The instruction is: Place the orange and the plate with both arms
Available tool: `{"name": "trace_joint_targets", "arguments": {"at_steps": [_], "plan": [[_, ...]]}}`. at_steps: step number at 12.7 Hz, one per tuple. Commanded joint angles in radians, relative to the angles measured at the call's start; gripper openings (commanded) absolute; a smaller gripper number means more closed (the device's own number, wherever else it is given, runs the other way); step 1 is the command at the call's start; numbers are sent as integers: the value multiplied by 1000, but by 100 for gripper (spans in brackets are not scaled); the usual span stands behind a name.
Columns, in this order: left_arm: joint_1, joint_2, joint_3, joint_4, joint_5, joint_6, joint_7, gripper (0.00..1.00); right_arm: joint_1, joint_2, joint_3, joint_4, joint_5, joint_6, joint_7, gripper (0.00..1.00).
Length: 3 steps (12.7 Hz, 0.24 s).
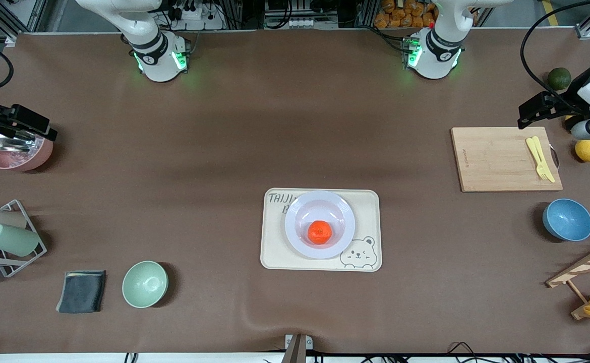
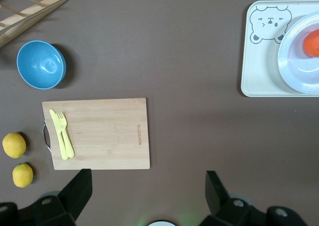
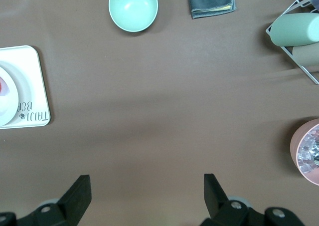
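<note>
One orange on plate, round.

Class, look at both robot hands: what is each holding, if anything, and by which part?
Nothing is held. The left hand and the right hand are both open over bare table; the orange sits free on the plate.

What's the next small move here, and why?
Probably none beyond holding both arms parked. The orange already sits in the plate, which rests on the bear-print tray. The left pincer is open over bare table by the cutting board; the right pincer is open, empty, near the pink bowl.
</note>
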<state>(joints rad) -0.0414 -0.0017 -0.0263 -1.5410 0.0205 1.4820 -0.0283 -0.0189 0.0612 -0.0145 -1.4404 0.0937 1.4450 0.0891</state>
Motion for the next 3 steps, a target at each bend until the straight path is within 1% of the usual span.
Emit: {"name": "trace_joint_targets", "arguments": {"at_steps": [1, 3], "plan": [[-3, -1, -1, 16, -22, -20, 18, 100, -19, -23, 18, -29, -20, 12, 15, 100], [-3, -1, -1, 18, -22, -22, 18, 100, -21, -18, 16, -28, -20, 12, 15, 100]]}}
